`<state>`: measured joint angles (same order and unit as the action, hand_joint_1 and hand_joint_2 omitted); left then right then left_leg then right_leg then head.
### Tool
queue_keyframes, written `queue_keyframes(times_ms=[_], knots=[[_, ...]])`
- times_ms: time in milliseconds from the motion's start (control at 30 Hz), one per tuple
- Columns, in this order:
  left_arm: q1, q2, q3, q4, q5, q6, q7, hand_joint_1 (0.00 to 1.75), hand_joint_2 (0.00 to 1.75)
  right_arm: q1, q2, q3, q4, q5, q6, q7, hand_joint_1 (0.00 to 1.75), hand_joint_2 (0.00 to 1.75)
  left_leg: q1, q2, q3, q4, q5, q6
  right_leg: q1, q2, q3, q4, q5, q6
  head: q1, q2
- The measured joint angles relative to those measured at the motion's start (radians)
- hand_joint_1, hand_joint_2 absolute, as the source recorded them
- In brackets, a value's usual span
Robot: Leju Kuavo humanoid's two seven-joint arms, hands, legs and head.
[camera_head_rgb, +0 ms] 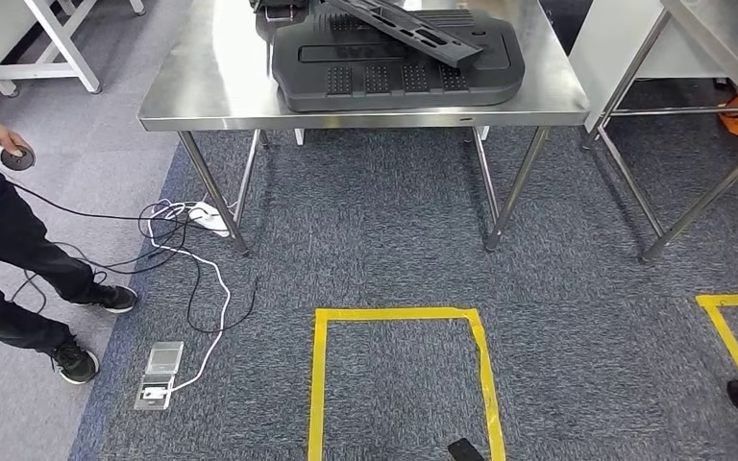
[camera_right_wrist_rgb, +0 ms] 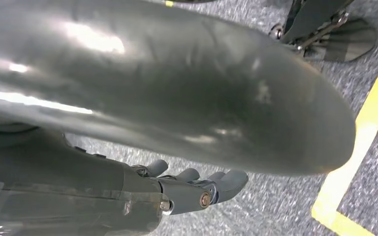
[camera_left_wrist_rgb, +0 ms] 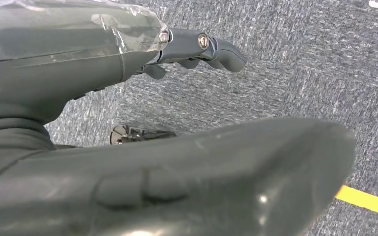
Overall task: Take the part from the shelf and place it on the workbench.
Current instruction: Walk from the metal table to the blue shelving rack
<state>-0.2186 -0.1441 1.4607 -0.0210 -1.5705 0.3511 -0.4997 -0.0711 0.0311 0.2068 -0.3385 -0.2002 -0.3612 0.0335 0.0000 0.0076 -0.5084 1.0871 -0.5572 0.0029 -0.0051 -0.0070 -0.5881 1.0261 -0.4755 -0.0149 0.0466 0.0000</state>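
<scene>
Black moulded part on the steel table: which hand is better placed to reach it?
Right, marginally. Left hand and right hand both hang over carpet, holding nothing; the black moulded part lies slightly right of the steel table middle.

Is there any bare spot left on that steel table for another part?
Yes: the steel table's left half is bare, from its left edge to the big black moulded part. A narrow strip stays free along the front edge. The right half is crowded: a long black strip lies across that part.
</scene>
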Motion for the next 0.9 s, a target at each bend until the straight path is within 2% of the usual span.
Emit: queue_keyframes(times_ms=[33, 67, 133, 167, 200, 233, 300, 333, 367, 400, 433, 467, 500, 533, 567, 667, 700, 733, 800, 833, 867, 900], knots=[[-0.002, 0.0, 0.0, 0.0, 0.0, 0.0, 0.0, 0.0, 0.0, 0.0, 0.0, 0.006, 0.001, -0.002, -0.003, -0.003, 0.0, 1.75, -0.004, -0.001, 0.029, -0.052, 0.006, 0.006, 0.0, 0.0, -0.004, 0.002, 0.005, 0.004, 0.0, 0.0], [-0.003, 0.0, 0.0, 0.0, 0.0, 0.0, 0.0, 0.0, 0.0, 0.0, 0.0, 0.012, 0.002, -0.006, -0.005, -0.007, 0.0, 1.75, -0.007, -0.001, 0.041, -0.08, 0.005, 0.009, 0.0, -0.001, -0.006, 0.002, 0.01, 0.009, 0.0, 0.0], [-0.004, 0.0, 0.0, 0.001, 0.0, 0.0, 0.0, 0.0, 0.0, 0.0, 0.0, 0.025, 0.004, -0.014, -0.008, -0.015, 0.0, 1.75, -0.008, 0.001, 0.038, -0.093, 0.015, 0.015, -0.001, -0.002, -0.009, 0.002, 0.019, 0.018, 0.0, 0.0], [-0.004, 0.0, 0.0, 0.001, 0.0, 0.0, 0.0, 0.0, 0.0, 0.001, -0.001, 0.031, 0.004, -0.017, -0.01, -0.017, 0.0, 1.75, -0.006, 0.003, 0.034, -0.098, 0.023, 0.02, -0.001, 0.0, -0.012, 0.007, 0.014, 0.023, -0.001, 0.0], [-0.005, 0.0, 0.0, 0.001, 0.0, 0.0, 0.0, 0.0, 0.0, 0.001, -0.001, 0.037, 0.005, -0.019, -0.012, -0.019, 0.0, 1.75, -0.002, 0.005, 0.027, -0.102, 0.033, 0.027, -0.001, 0.001, -0.02, 0.027, -0.008, 0.028, 0.001, 0.0], [-0.006, -0.001, 0.0, 0.002, 0.0, -0.001, 0.0, 0.0, 0.0, 0.001, -0.002, 0.043, 0.005, -0.022, -0.014, -0.019, 0.0, 1.75, 0.001, 0.008, 0.017, -0.106, 0.043, 0.033, -0.002, 0.003, -0.034, 0.064, -0.045, 0.033, 0.004, 0.0], [-0.007, -0.001, 0.0, 0.002, 0.0, -0.001, 0.0, 0.0, 0.0, 0.001, -0.003, 0.053, 0.006, -0.025, -0.015, -0.019, 0.0, 1.75, 0.001, 0.01, -0.005, -0.104, 0.058, 0.039, -0.006, 0.005, -0.07, 0.181, -0.134, 0.04, 0.012, 0.0], [-0.007, -0.001, 0.0, 0.002, 0.0, -0.001, 0.0, 0.0, 0.0, 0.001, -0.003, 0.058, 0.006, -0.026, -0.015, -0.019, 0.0, 1.75, 0.001, 0.01, -0.016, -0.101, 0.064, 0.038, -0.007, 0.005, -0.082, 0.234, -0.159, 0.044, 0.014, 0.0], [-0.006, -0.002, 0.0, 0.002, 0.0, -0.001, 0.0, 0.0, 0.0, 0.001, -0.004, 0.062, 0.006, -0.026, -0.016, -0.019, 0.0, 1.75, 0.001, 0.011, -0.028, -0.097, 0.07, 0.037, -0.009, 0.005, -0.08, 0.264, -0.161, 0.048, 0.015, 0.0], [-0.007, -0.002, 0.0, 0.002, 0.0, -0.001, 0.0, 0.0, 0.0, 0.001, -0.006, 0.067, 0.006, -0.026, -0.016, -0.019, 0.0, 1.75, 0.002, 0.011, -0.039, -0.092, 0.075, 0.034, -0.012, 0.005, -0.063, 0.258, -0.145, 0.05, 0.016, 0.0], [-0.007, -0.002, 0.0, 0.002, 0.0, -0.001, 0.0, 0.0, 0.0, 0.001, -0.007, 0.071, 0.006, -0.027, -0.016, -0.019, 0.0, 1.75, 0.004, 0.011, -0.051, -0.084, 0.078, 0.031, -0.014, 0.005, -0.027, 0.215, -0.117, 0.052, 0.017, 0.0], [-0.007, -0.002, 0.0, 0.002, 0.0, -0.001, 0.0, 0.0, 0.0, 0.0, -0.008, 0.076, 0.006, -0.027, -0.017, -0.018, 0.0, 1.75, 0.006, 0.011, -0.061, -0.076, 0.081, 0.027, -0.017, 0.006, 0.02, 0.144, -0.095, 0.054, 0.018, 0.0], [-0.007, -0.002, 0.0, 0.002, 0.0, -0.001, 0.0, 0.0, 0.0, -0.001, -0.009, 0.08, 0.006, -0.027, -0.018, -0.017, 0.0, 1.75, 0.006, 0.01, -0.071, -0.068, 0.082, 0.023, -0.017, 0.009, 0.063, 0.075, -0.082, 0.055, 0.02, 0.0], [-0.008, -0.002, 0.0, 0.002, 0.0, -0.001, 0.0, 0.0, 0.0, -0.001, -0.009, 0.085, 0.006, -0.028, -0.019, -0.016, 0.0, 1.75, 0.005, 0.009, -0.078, -0.06, 0.085, 0.017, -0.016, 0.013, 0.091, 0.023, -0.077, 0.053, 0.021, 0.0], [-0.008, -0.002, 0.0, 0.002, 0.0, -0.001, 0.0, 0.0, 0.0, -0.001, -0.009, 0.09, 0.006, -0.028, -0.02, -0.014, 0.0, 1.75, 0.004, 0.007, -0.083, -0.055, 0.089, 0.011, -0.015, 0.017, 0.104, -0.005, -0.08, 0.051, 0.021, 0.0], [-0.008, -0.002, 0.0, 0.002, 0.0, -0.001, 0.001, 0.0, 0.0, 0.002, -0.009, 0.102, 0.006, -0.029, -0.022, -0.01, 0.0, 1.75, 0.004, 0.001, -0.093, -0.047, 0.096, -0.009, -0.013, 0.014, 0.093, -0.011, -0.069, 0.031, 0.016, 0.0], [-0.008, -0.002, 0.0, 0.002, 0.0, -0.001, 0.002, 0.0, 0.0, 0.001, -0.01, 0.106, 0.006, -0.029, -0.022, -0.009, 0.0, 1.75, 0.005, 0.0, -0.101, -0.031, 0.079, -0.015, -0.014, 0.01, 0.086, -0.012, -0.062, 0.022, 0.013, 0.0], [-0.008, -0.002, 0.0, 0.002, 0.0, -0.001, 0.002, 0.0, 0.0, 0.001, -0.011, 0.109, 0.006, -0.029, -0.022, -0.008, 0.0, 1.75, 0.007, -0.001, -0.114, 0.003, 0.048, -0.02, -0.015, 0.005, 0.079, -0.014, -0.055, 0.013, 0.008, 0.0], [-0.008, -0.002, 0.0, 0.002, 0.0, -0.001, 0.003, 0.0, 0.0, 0.0, -0.012, 0.116, 0.006, -0.029, -0.022, -0.008, 0.0, 1.75, 0.01, -0.001, -0.153, 0.119, -0.035, -0.029, -0.013, -0.004, 0.063, -0.013, -0.043, 0.001, -0.002, 0.0], [-0.007, -0.002, 0.0, 0.002, 0.0, -0.001, 0.003, 0.0, 0.0, 0.001, -0.012, 0.119, 0.006, -0.029, -0.022, -0.008, 0.0, 1.75, 0.01, -0.001, -0.168, 0.178, -0.065, -0.031, -0.011, -0.009, 0.056, -0.012, -0.038, -0.001, -0.004, 0.0], [-0.007, -0.002, 0.0, 0.002, 0.0, -0.001, 0.003, 0.0, 0.0, 0.001, -0.012, 0.122, 0.006, -0.029, -0.022, -0.008, 0.0, 1.75, 0.01, -0.001, -0.171, 0.212, -0.076, -0.031, -0.009, -0.014, 0.048, -0.011, -0.033, -0.002, -0.005, 0.0], [-0.007, -0.002, 0.0, 0.002, 0.0, -0.001, 0.003, 0.0, 0.0, 0.001, -0.012, 0.123, 0.006, -0.029, -0.022, -0.008, 0.0, 1.75, 0.01, -0.001, -0.156, 0.211, -0.067, -0.029, -0.008, -0.019, 0.042, -0.01, -0.03, -0.002, -0.006, 0.0]])
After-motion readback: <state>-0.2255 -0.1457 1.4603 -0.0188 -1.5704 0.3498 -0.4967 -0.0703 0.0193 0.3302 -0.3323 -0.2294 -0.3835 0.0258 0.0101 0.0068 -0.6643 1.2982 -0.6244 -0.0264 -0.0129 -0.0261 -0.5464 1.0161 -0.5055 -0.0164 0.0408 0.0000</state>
